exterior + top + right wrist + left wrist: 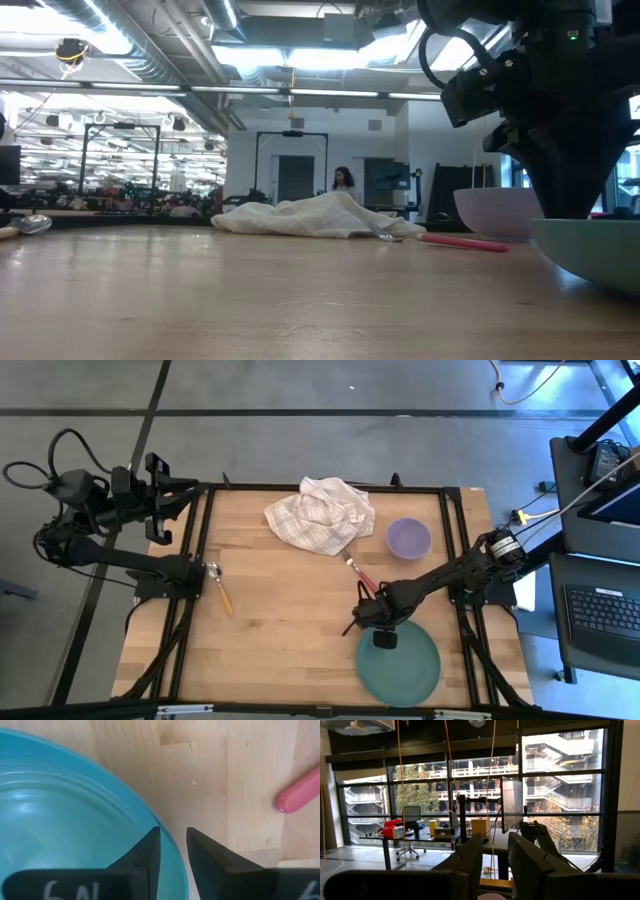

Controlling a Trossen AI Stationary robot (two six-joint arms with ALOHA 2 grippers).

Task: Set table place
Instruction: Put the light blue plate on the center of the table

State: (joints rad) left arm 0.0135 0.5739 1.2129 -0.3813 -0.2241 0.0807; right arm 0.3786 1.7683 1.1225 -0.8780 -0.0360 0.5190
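The teal plate (405, 665) lies near the table's near right corner. My right gripper (383, 628) is at its far left rim, part open; the rim also shows in the right wrist view (75, 820). The lilac bowl (408, 538) stands at the far right. The red-handled fork (358, 572) lies between the bowl and the plate, its tines by the white checked cloth (320, 512). The yellow-orange-handled spoon (222, 592) lies at the left. My left gripper (190, 490) waits at the far left corner, open by a narrow gap and empty. My right gripper straddles the plate's rim (172, 845) at its far left side. One finger (147, 852) is over the plate's inside and the other (210, 855) is outside the rim. The fingers come from above, pointing down. The plate is not lifted off the table.
The crumpled cloth lies at the far middle of the table. Bare wood (290, 630) lies between the spoon and the plate. The black frame (465, 560) edges the top. A person (343, 182) stands far off in the room behind.
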